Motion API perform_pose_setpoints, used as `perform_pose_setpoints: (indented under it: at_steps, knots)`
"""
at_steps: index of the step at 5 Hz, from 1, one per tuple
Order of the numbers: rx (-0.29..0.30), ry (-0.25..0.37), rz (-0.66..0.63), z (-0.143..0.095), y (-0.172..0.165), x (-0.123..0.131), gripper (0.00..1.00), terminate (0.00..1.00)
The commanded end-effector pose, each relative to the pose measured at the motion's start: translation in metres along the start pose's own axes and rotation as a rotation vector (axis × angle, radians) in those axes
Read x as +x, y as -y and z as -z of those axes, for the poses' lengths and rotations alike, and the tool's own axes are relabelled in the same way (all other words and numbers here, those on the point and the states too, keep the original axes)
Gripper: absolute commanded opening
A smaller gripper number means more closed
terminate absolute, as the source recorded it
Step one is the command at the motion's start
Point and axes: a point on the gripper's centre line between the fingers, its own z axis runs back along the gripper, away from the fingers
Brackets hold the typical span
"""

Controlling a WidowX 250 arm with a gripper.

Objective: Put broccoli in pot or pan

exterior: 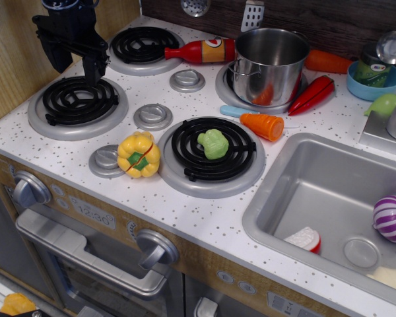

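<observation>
Speckled white tabletop carries the broccoli (213, 143) on the near right burner, well apart from my fingers (92, 66), whose opening I cannot tell. It looks light, stiff, lumpy; I'd pinch its sides, then carry it to the steel pot (269, 64).

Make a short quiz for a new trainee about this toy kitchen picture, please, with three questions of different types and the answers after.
1. True or false: the broccoli already lies inside the pot.
2. Multiple choice: what lies just left of the front right burner? A) a purple onion B) the yellow pepper C) a blue bowl
3. Short answer: above which burner does the gripper hang?

Key
1. False; it rests on the front right burner.
2. B
3. The front left burner. Whether its jaws are open cannot be told from this view.
</observation>
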Motion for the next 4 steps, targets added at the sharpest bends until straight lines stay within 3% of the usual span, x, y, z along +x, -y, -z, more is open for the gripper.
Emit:
perform_pose_setpoints:
  at_steps: [1,2,3,4]
  knots:
    - [0.000,0.000,0.000,0.000,0.000,0.000,1.00,0.00]
    - [0.046,-0.099,-0.006,-0.052,0.035,0.016,1.00,0.00]
    - [0.060,-0.118,-0.034,-0.097,0.078,0.028,1.00,0.00]
    - [-0.008,-0.115,-0.091,-0.107,0.124,0.033,1.00,0.00]
